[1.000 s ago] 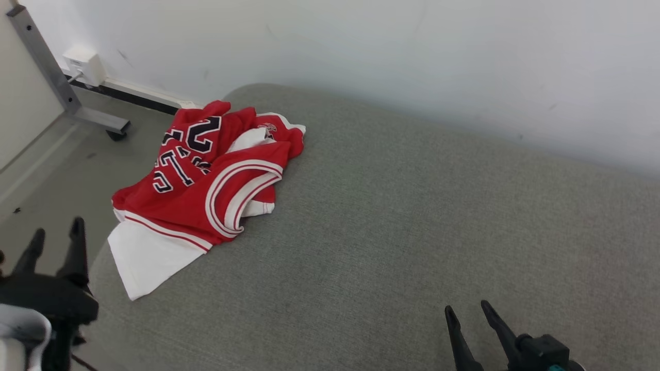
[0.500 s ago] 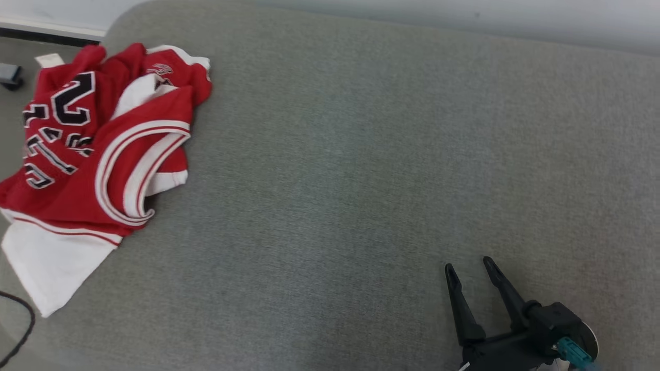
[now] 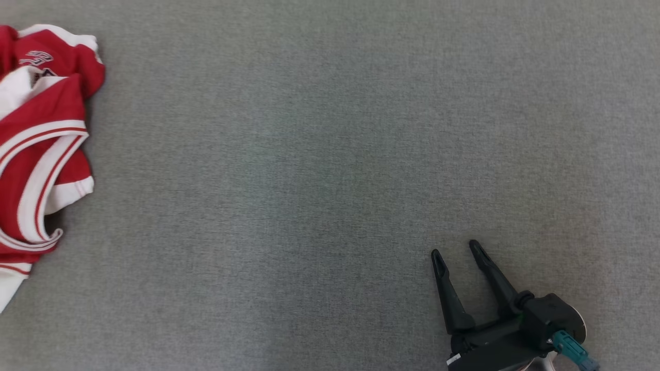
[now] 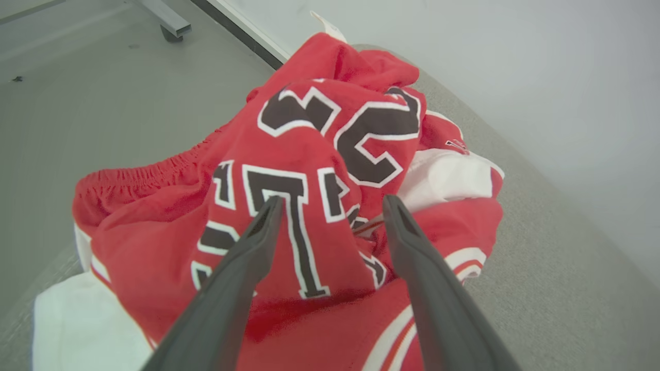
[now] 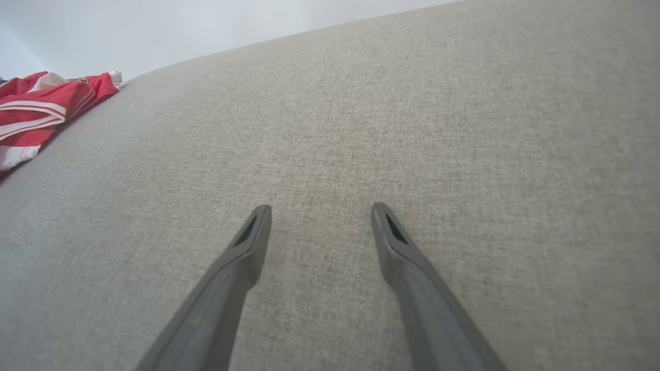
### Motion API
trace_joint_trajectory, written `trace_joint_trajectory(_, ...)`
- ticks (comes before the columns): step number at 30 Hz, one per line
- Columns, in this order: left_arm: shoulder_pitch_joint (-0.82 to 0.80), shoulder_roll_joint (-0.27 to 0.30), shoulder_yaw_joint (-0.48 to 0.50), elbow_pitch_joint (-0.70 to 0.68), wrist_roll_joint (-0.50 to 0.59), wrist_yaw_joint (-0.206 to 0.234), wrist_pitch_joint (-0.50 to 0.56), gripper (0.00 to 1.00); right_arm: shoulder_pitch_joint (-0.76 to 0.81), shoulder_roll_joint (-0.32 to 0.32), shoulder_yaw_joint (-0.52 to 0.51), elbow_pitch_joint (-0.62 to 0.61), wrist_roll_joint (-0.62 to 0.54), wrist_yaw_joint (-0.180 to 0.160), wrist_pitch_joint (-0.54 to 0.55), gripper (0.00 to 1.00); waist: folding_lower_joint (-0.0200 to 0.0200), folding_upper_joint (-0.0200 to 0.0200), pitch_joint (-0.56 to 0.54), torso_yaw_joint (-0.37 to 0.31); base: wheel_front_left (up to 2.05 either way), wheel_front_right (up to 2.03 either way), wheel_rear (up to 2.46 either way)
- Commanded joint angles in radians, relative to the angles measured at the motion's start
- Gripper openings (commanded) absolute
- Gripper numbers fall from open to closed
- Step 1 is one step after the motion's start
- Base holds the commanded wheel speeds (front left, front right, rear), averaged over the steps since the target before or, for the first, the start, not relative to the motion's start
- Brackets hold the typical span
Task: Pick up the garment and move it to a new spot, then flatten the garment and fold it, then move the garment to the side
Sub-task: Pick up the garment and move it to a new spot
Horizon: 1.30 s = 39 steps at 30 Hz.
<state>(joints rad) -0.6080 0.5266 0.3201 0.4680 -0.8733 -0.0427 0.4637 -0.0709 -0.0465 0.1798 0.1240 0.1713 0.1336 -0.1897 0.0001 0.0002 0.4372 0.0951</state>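
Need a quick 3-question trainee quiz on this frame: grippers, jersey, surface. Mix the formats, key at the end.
1. True or false: the left gripper has its fingers shut on the red jersey.
2. Multiple choice: what lies below the right gripper? A) bare grey fabric surface B) the jersey C) the floor
3. Fill in: in the head view, the jersey lies at the ___ edge of the picture.
Key: 1 false, the fingers stand apart over the jersey. 2 A. 3 left.
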Motion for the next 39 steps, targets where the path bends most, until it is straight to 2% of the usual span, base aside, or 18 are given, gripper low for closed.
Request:
trace_joint_trajectory(1, -0.001, 0.005, 0.003, 0.003, -0.006, 0.001, 0.0, 1.0, 0.006, -0.007, -0.014, 0.021, 0.002, -0.005, 0.01, 1.0, -0.0001, -0.0002, 0.022, -0.021, 0.0, 0.0, 0.0)
trace_joint_trajectory(7, 0.002, 0.014, 0.004, 0.035, 0.013, 0.037, -0.003, 1.0, 0.012, -0.009, -0.02, 0.025, 0.0, -0.007, 0.012, 1.0, -0.0001, -0.0002, 0.03, -0.027, 0.0, 0.0, 0.0)
trace_joint_trajectory(8, 0.002, 0.017, 0.004, 0.037, 0.017, 0.04, -0.006, 0.53, 0.013, -0.01, -0.019, 0.028, 0.003, -0.008, 0.012, 1.0, -0.0001, -0.0002, 0.028, -0.026, 0.0, 0.0, 0.0)
trace_joint_trajectory(10, 0.003, 0.025, 0.002, 0.04, 0.024, 0.042, -0.011, 0.0, 0.013, -0.009, -0.011, 0.035, 0.012, -0.008, 0.01, 1.0, -0.0001, -0.0002, 0.02, -0.025, 0.0, 0.0, 0.0)
trace_joint_trajectory(21, 0.017, 0.075, -0.029, 0.012, 0.061, 0.035, 0.0, 0.0, -0.002, -0.005, 0.04, 0.076, 0.065, -0.004, -0.021, 1.0, -0.0001, -0.0002, -0.08, -0.022, 0.0, 0.0, 0.0)
trace_joint_trajectory(29, -0.025, 0.12, -0.074, -0.105, 0.097, 0.016, 0.025, 0.0, 0.004, -0.005, 0.08, 0.133, 0.132, -0.004, -0.054, 1.0, -0.0001, -0.0002, -0.215, -0.039, 0.0, 0.0, 0.0)
trace_joint_trajectory(33, -0.057, 0.123, -0.106, -0.187, 0.109, 0.014, 0.044, 0.0, 0.017, -0.005, 0.108, 0.168, 0.172, -0.004, -0.066, 1.0, -0.0001, -0.0002, -0.293, -0.066, 0.0, 0.0, 0.0)
trace_joint_trajectory(39, -0.12, 0.085, -0.174, -0.295, 0.098, 0.01, 0.09, 0.0, 0.043, -0.005, 0.133, 0.209, 0.212, -0.004, -0.075, 1.0, -0.0001, -0.0002, -0.394, -0.124, 0.0, 0.0, 0.0)
